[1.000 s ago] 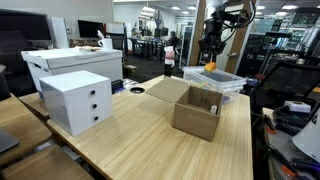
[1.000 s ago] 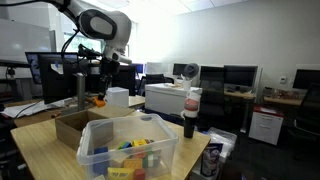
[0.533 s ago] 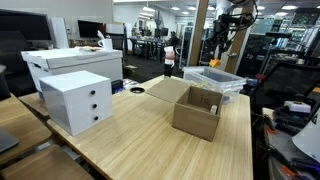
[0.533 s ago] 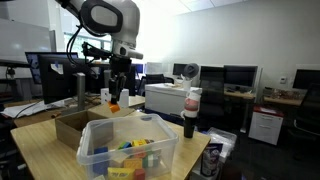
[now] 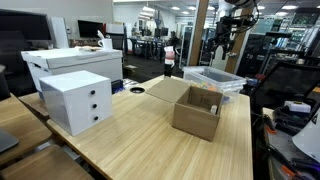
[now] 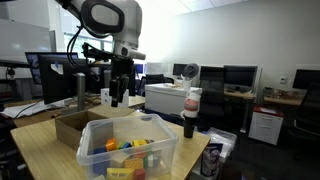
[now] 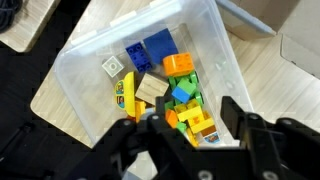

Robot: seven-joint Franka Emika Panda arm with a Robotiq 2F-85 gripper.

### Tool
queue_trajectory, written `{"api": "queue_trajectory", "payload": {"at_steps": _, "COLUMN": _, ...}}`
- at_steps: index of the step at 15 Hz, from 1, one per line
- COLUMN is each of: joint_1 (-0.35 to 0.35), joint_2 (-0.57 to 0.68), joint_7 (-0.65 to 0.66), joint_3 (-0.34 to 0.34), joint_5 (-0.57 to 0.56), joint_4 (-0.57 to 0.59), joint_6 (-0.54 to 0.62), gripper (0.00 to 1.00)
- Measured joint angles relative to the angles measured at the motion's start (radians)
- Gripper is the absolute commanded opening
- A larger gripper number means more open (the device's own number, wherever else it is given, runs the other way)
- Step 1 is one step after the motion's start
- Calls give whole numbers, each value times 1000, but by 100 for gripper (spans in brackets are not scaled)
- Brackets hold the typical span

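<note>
Wrist view looks straight down past the wooden table (image 7: 265, 85) into the clear plastic bin (image 7: 78, 78), which sits right by the open cardboard box (image 5: 196, 110) in an exterior view and has a jumble of toy blocks (image 7: 175, 90) in it, blue ones at one end, an orange block (image 7: 178, 64) around the middle. Gripper (image 7: 185, 112) hangs directly over the bin with its fingers spread apart and nothing between them, clear of the blocks.

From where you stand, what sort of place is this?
Probably an open-plan office or lab: desk monitors, a white drawer unit, and a long wooden worktable.
</note>
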Motion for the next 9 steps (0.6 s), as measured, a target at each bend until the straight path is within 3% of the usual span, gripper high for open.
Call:
{"api": "queue_trajectory", "payload": {"at_steps": 4, "joint_1": 22, "joint_2": 2, "joint_7": 0, "joint_3": 25, "joint_5": 2, "joint_4": -17, "joint_6": 0, "gripper": 100}}
{"api": "queue_trajectory", "payload": {"at_steps": 9, "joint_1": 97, "joint_2": 2, "joint_7": -13, "joint_3": 81, "joint_5": 103, "joint_4": -85, "joint_6": 5, "gripper": 100}}
